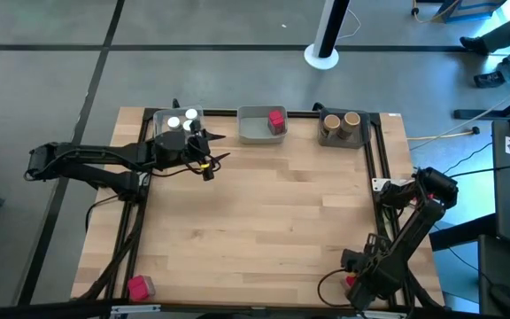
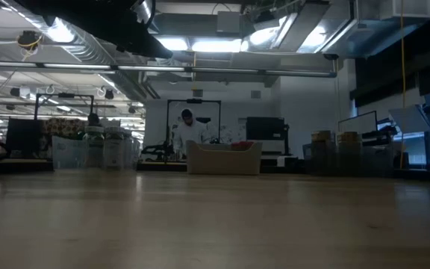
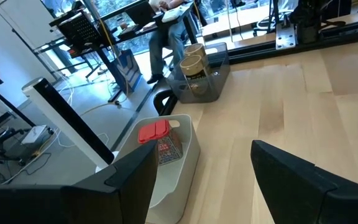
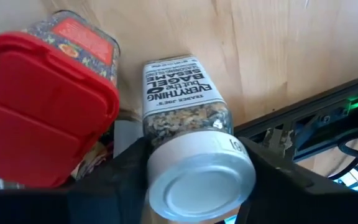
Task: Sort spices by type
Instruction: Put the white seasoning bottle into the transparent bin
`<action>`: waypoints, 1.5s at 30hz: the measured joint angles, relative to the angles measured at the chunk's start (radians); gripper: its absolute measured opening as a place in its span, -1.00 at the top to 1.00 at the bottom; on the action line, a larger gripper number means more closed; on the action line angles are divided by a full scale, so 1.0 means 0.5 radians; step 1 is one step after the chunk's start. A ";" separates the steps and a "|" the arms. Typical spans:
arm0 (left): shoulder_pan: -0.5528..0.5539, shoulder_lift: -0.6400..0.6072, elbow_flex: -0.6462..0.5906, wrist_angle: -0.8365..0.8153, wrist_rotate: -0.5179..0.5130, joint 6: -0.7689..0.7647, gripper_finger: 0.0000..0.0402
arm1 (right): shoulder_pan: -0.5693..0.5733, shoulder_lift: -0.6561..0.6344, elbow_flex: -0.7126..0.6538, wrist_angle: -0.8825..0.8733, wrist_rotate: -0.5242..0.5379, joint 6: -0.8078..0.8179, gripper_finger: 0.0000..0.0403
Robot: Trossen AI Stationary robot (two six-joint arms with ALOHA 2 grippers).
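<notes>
The right claw [image 4: 194, 163] was seen at the desk's near right corner, its two dark fingers set on either side of a white-capped jar [image 4: 188, 134] just below the cap. The fingers appeared to touch the jar's sides, but whether a firm grip had been made could not be told. On the jar's label "EVERYTHING BUT THE BAGEL SESAME" and "TRADER JOE'S" could be read. Just beside that jar a red-lidded packet [image 4: 45, 106] with a patterned side was standing; its print was too small to read.

Relative to the middle tray [image 1: 262, 125] at the desk's [image 1: 264, 230] far edge, the left claw [image 1: 204, 158] was held just to the left and slightly nearer, open and empty. Left of the middle tray three white-capped jars [image 1: 182, 121] were standing in a tray; in the middle tray itself a red packet [image 3: 160, 138] was lying; right of it two tan jars [image 3: 192, 62] were standing in a third tray. Far from the middle tray, at the near left corner, another red packet [image 1: 138, 286] was left unsorted.

The step in hand was judged to be the pick-up of the bagel-seasoning jar. Next, the grip would need to be secured, the jar lifted clear of the neighbouring red packet, and carried to the tray left of the middle one.
</notes>
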 joint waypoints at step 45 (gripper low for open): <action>0.000 0.000 0.000 0.003 0.000 0.004 -0.22 | -1.573 -0.009 0.307 0.260 0.762 -1.450 -0.05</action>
